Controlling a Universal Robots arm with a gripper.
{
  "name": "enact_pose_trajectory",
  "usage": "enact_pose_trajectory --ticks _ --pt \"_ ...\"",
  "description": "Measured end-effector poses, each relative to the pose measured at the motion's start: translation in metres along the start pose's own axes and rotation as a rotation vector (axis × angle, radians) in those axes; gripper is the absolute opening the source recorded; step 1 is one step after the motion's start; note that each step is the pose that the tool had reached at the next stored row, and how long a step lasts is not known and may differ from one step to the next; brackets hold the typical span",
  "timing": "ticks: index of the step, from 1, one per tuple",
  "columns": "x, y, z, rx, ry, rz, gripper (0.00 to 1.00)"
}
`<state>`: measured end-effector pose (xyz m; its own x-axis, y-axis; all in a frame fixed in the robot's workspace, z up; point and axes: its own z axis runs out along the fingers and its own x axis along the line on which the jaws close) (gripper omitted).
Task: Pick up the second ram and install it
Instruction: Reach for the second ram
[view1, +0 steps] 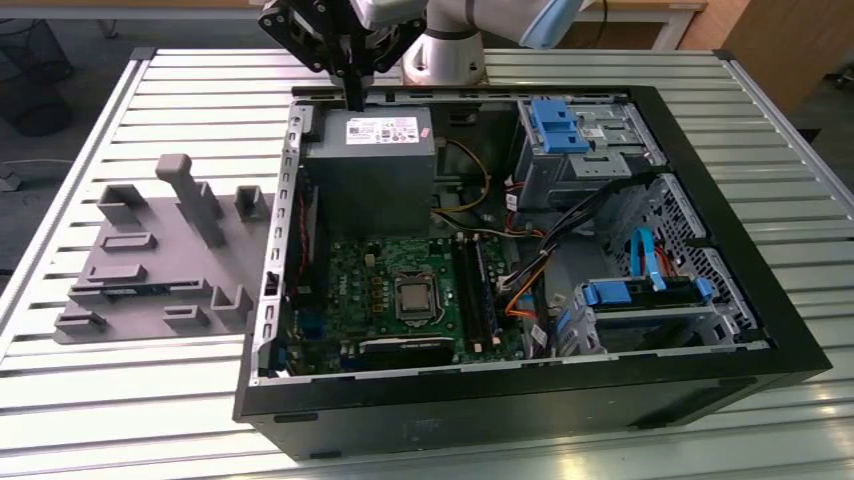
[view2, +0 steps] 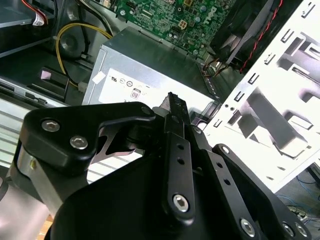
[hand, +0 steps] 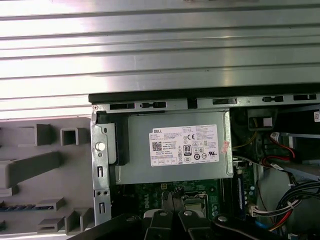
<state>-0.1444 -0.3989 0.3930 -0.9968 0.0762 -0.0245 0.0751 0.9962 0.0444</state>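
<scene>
Slatted aluminium table bears open black tower case and grey plastic fixture block; over grey metal power-supply box black gripper hangs closed, empty; thin dark-green second ram seemingly lies in fixture, well apart; a low crossing risks clipping case wall.
</scene>
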Motion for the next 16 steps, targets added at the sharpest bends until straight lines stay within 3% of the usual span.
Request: enact_pose_trajectory --ticks 16 --pt "0.01 -0.0008 -0.0002 0.0001 0.0 0.0 0.11"
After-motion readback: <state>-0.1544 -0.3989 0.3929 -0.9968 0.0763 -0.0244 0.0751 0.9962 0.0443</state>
